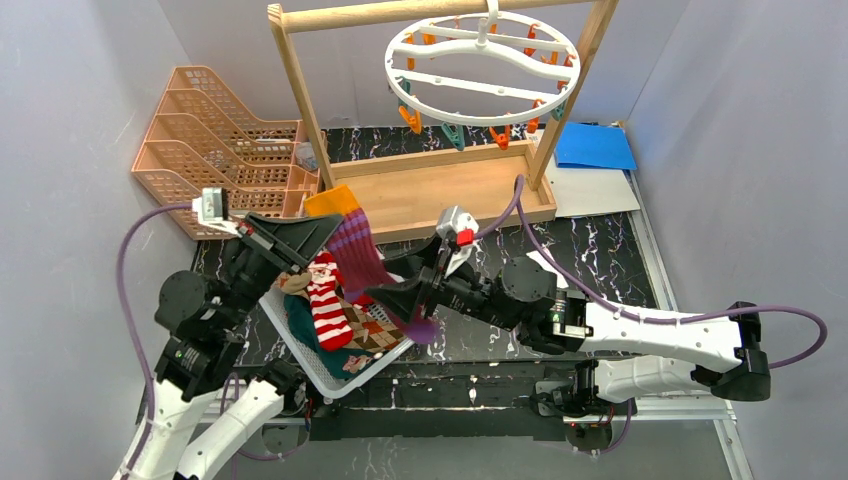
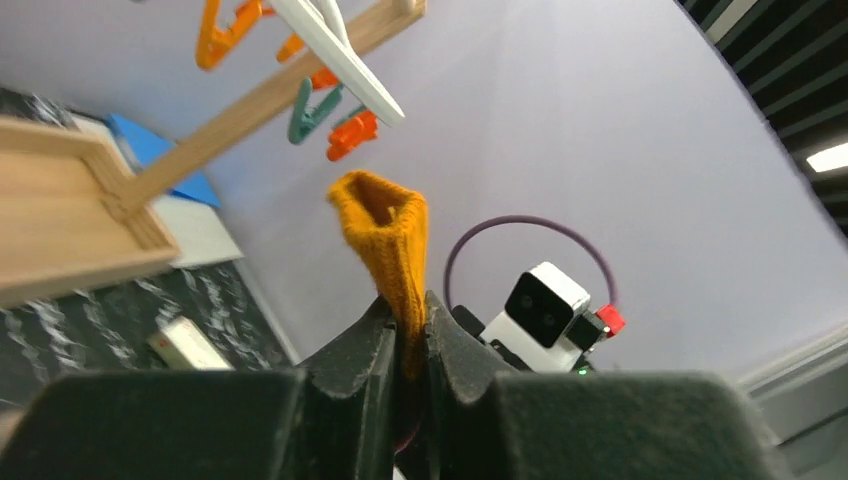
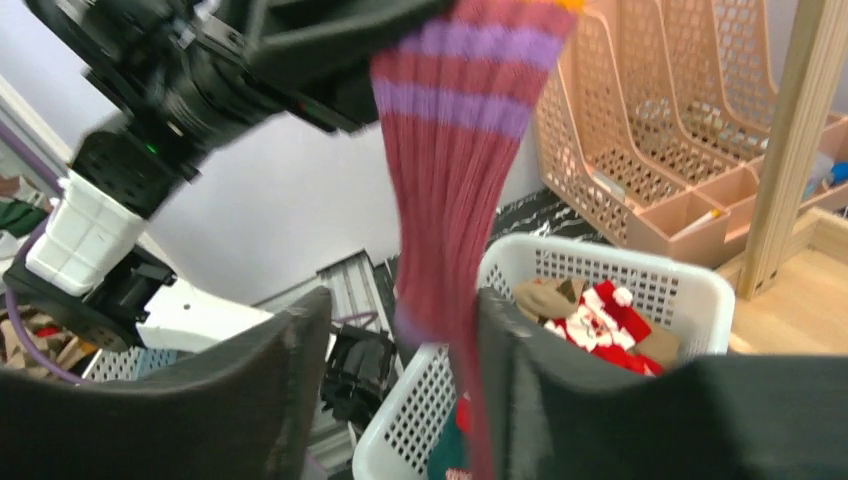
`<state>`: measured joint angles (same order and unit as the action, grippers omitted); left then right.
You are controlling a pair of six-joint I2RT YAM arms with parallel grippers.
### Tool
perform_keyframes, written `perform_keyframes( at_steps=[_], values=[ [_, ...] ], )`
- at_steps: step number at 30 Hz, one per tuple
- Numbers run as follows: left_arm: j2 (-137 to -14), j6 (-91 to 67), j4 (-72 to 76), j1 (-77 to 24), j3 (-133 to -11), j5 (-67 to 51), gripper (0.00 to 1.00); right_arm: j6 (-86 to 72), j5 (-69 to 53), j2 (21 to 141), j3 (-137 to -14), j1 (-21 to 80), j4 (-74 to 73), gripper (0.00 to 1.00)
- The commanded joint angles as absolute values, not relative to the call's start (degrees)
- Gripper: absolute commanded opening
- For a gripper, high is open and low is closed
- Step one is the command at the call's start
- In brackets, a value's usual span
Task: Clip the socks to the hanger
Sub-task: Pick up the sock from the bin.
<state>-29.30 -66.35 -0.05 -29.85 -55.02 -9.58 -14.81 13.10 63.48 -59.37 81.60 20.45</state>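
Note:
A maroon-purple sock (image 1: 357, 252) with an orange cuff (image 2: 385, 235) hangs stretched above the white basket (image 1: 290, 335). My left gripper (image 1: 333, 222) is shut on the cuff, which stands up out of the jaws (image 2: 405, 322). The sock's (image 3: 460, 180) lower end drops between the spread fingers of my right gripper (image 3: 400, 310), brushing the right finger (image 3: 520, 330); that gripper (image 1: 400, 305) is open. In the basket lie a red-and-white striped sock (image 1: 326, 308), an argyle one (image 1: 378, 326) and a teal one (image 1: 308, 338). The hanger (image 1: 482, 70) hangs from the wooden rack, its clips (image 2: 315, 110) dangling.
The wooden rack (image 1: 440, 190) stands behind the basket on its tray base. Peach file trays (image 1: 215, 140) sit at the back left. A blue sheet (image 1: 595, 145) lies back right. Grey walls close in on both sides.

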Motion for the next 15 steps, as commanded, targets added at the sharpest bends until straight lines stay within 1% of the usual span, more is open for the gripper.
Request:
perform_keyframes(
  at_steps=[1, 2, 4, 7, 10, 13, 15],
  values=[
    [-25.68, -41.32, -4.96, -30.06, -58.46, -6.76, 0.09, -19.83, 10.84, 61.92, -62.28, 81.56, 13.78, 0.71],
    [-24.40, -37.09, -5.41, -30.06, -57.95, -6.81, 0.06, -21.28, 10.70, 61.34, -62.05, 81.56, 13.57, 0.74],
    [-21.56, -30.62, -5.47, -30.06, -56.07, -6.72, 0.00, -23.38, 10.46, 60.04, -61.67, 81.52, 13.69, 0.77],
    [-17.67, -22.71, -3.99, -30.06, -52.55, -9.18, 0.00, -24.80, 10.15, 58.77, -61.92, 81.54, 14.77, 0.78],
    [-16.30, -17.25, -3.22, -30.06, -51.04, -16.44, 0.00, -24.01, 8.31, 59.47, -64.83, 81.55, 14.75, 0.78],
    [-16.54, -11.77, -2.25, -30.06, -50.74, -26.49, 0.00, -19.71, 6.54, 61.44, -68.64, 81.56, 12.80, 0.77],
    [-16.95, -8.79, -3.19, -30.06, -51.22, -29.81, 0.00, -16.67, 6.77, 62.23, -69.20, 81.56, 12.74, 0.75]
  ],
)
